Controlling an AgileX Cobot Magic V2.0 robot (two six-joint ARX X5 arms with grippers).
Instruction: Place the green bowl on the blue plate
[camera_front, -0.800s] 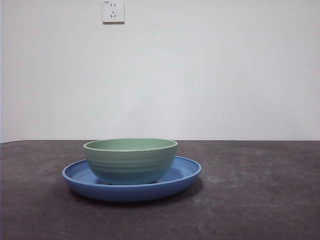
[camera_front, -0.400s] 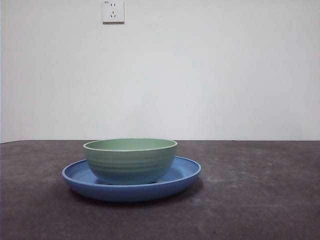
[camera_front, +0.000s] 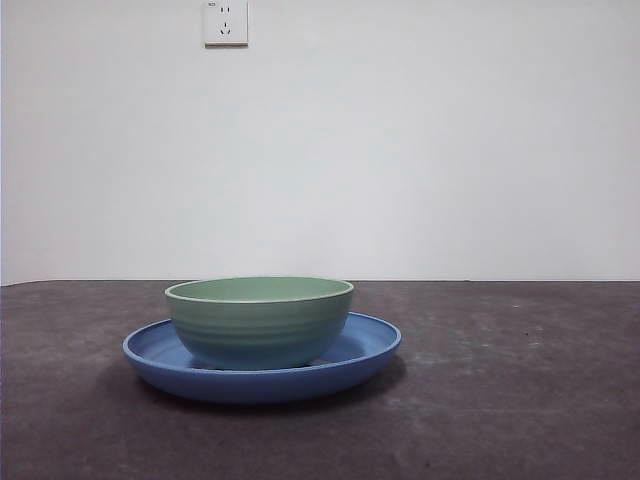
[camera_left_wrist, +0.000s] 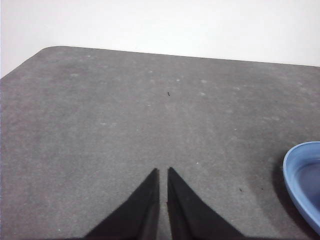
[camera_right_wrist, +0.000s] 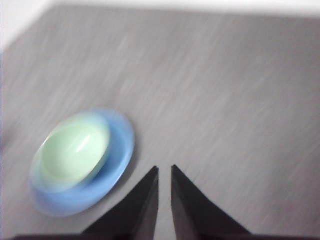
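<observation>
One green bowl (camera_front: 259, 322) sits upright, mouth facing up, inside one blue plate (camera_front: 362, 352). Both are round, so neither has a long axis. The bowl rests a little left of the plate's middle in the front view, leaving more bare blue on the right. The plate lies flat on the dark grey tabletop (camera_front: 520, 400), left of centre. A single white wall socket (camera_front: 225, 22) is mounted high on the far wall.

The left gripper (camera_left_wrist: 163, 172) hangs over bare tabletop, its fingers drawn nearly together with only a thin slit between them, gripping nothing; the plate's rim shows at the edge of its view. The right gripper (camera_right_wrist: 164, 170) is well apart from the bowl and plate, fingers likewise nearly closed and empty; its picture is blurred.
</observation>
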